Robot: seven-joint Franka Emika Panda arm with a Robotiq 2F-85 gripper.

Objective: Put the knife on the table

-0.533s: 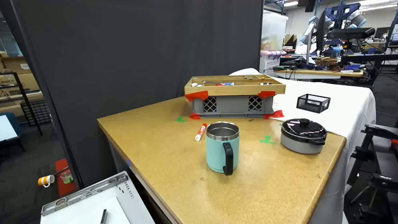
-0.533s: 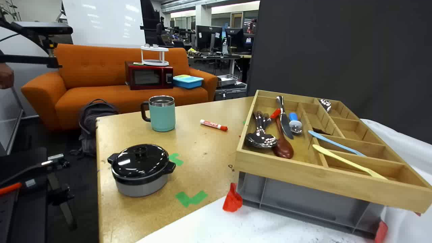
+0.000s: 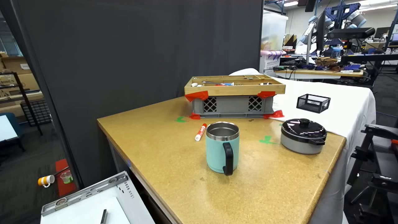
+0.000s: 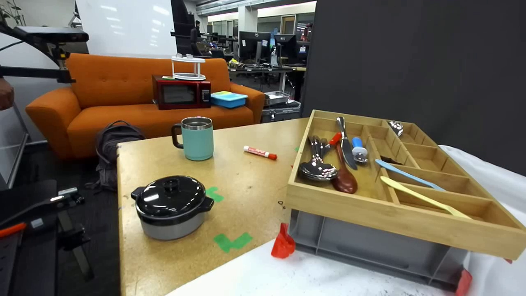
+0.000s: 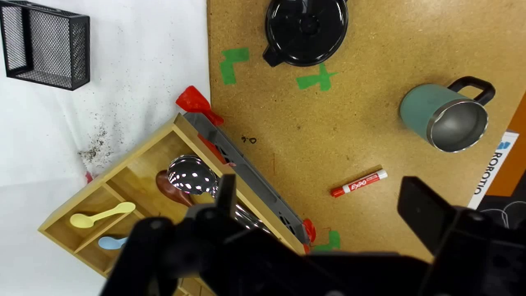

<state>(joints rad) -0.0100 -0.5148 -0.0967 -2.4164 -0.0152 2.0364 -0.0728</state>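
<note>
The silver knife (image 4: pixel 349 153) lies in a wide compartment of the wooden cutlery tray (image 4: pixel 370 209), with its handle end toward the far rim. It lies beside a brown wooden spoon, shiny ladles and a blue-handled tool. The tray sits on a grey crate (image 3: pixel 231 108). The tan wooden table (image 3: pixel 168 146) is also in the wrist view (image 5: pixel 328 139). My gripper (image 5: pixel 319 189) shows only in the wrist view. It is open and empty, its left finger over the tray's edge and its right finger over the table. The knife is hidden behind the gripper in the wrist view.
A teal mug (image 3: pixel 222 152), a lidded pot (image 3: pixel 302 140) and a red marker (image 5: pixel 359 183) are on the table. In the wrist view the marker lies below the gap between the fingers. A black mesh basket (image 5: pixel 49 49) stands on the white-covered table (image 5: pixel 144 49).
Objects on the table and in the tray have not moved. A person's hand at the left edge of an exterior view has shifted slightly.
</note>
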